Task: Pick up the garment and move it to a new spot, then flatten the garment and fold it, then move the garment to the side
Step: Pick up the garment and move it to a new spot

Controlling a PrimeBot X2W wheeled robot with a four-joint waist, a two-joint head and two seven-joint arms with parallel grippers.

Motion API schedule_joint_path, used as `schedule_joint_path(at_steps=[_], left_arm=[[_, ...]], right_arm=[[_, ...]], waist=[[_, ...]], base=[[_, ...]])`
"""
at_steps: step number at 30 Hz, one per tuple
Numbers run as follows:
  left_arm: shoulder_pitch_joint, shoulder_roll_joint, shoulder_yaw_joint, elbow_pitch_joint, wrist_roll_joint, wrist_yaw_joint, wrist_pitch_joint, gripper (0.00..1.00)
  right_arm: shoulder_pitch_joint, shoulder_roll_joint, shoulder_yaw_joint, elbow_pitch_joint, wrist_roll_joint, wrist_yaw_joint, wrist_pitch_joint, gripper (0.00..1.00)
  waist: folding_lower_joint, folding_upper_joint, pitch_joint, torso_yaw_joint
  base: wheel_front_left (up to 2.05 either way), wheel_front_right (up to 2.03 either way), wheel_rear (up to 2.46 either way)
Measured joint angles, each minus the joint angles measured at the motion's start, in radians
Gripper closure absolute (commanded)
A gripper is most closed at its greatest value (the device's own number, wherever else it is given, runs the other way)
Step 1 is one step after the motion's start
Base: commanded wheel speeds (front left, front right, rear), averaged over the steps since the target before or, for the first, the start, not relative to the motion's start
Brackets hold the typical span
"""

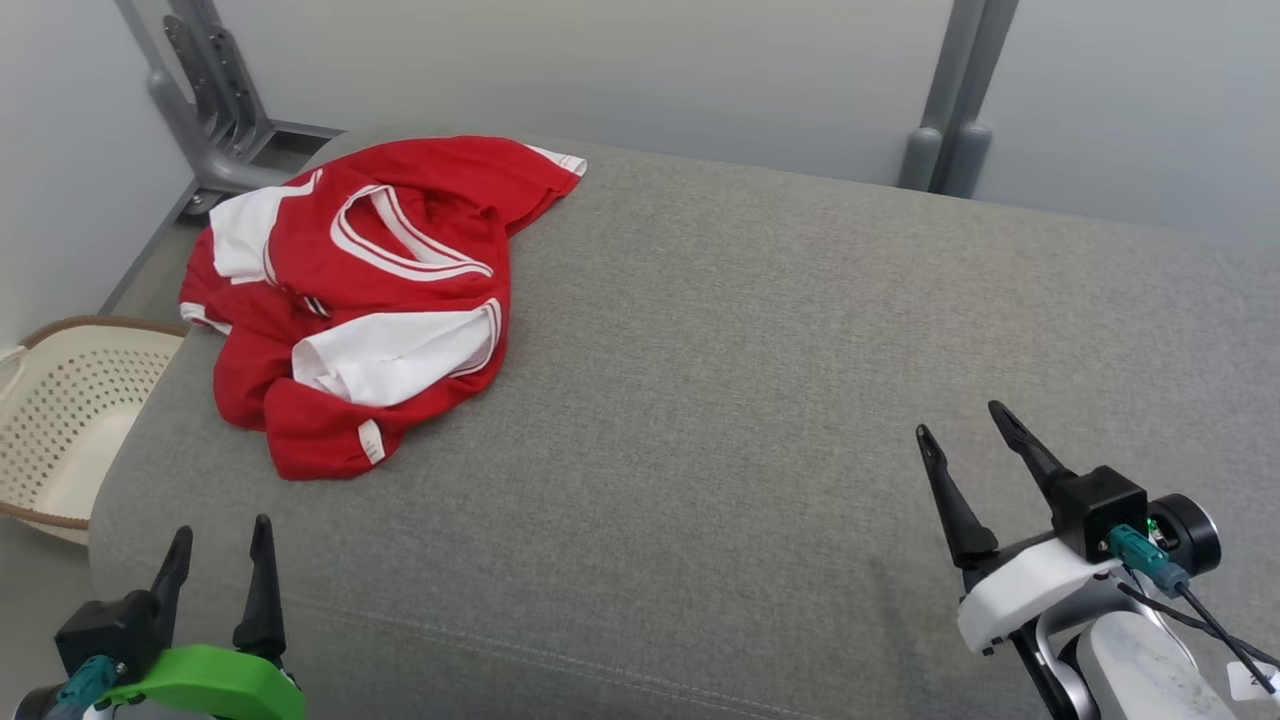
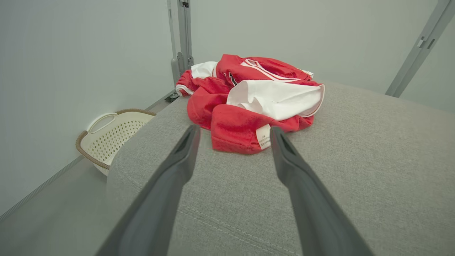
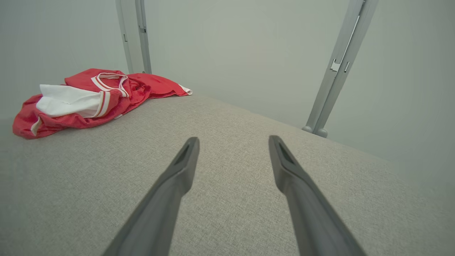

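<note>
laundry basket (image 1: 60, 400), pale and perforated, stands on the floor at the far left, beside the rounded end of the grey cushion (image 1: 750, 350). left gripper (image 1: 222, 527) hovers over the cushion's near left corner, fingers spread wide, nothing between them. garment (image 1: 370, 300), a red and white jersey, lies crumpled on the left part of the cushion, its left edge reaching the cushion's side above the basket. it sits ahead of the left gripper and slightly to that gripper's right. the near hem, with its white label, lies close in front of those fingers but apart from them. the heap's long axis runs away from the robot, slanting rightward at the far end, where a sleeve nears the back edge. right gripper (image 1: 958, 418) hangs over the near right part of the cushion, likewise wide open and holding nothing, well apart from the garment.

judgement: pickup not yet begun. the left arm is plainly the nearer, and the move turns on a short forward reach to the labelled hem. the right arm would have to cross leftward to assist.
</note>
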Motion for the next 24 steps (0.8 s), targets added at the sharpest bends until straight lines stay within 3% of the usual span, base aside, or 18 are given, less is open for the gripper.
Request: schedule_joint_path(at_steps=[6,12,18,24], left_arm=[[-0.022,0.026,-0.023,0.038,0.0,0.0,0.0,0.0],[-0.143,0.058,-0.067,0.081,-0.022,0.0,0.042,0.0],[-0.32,0.056,-0.097,0.138,-0.183,0.0,0.236,0.0],[-0.452,0.06,-0.063,0.194,-0.33,0.0,0.419,0.0]], right_arm=[[-0.001,-0.001,0.005,-0.002,-0.01,0.007,0.0,0.0],[-0.031,-0.023,0.005,-0.022,-0.039,0.016,0.0,0.0],[-0.088,-0.051,0.006,-0.041,-0.054,0.026,0.0,0.0],[-0.146,-0.059,0.016,-0.06,-0.07,0.036,-0.003,0.0]], waist=[[0.0,0.0,0.021,0.031],[0.0,0.0,0.075,0.029],[0.0,0.0,0.147,0.022],[0.0,0.0,0.226,0.009]], base=[[0.0,0.0,0.0],[0.0,0.0,0.0],[0.0,0.0,0.0],[0.0,0.0,0.0]])
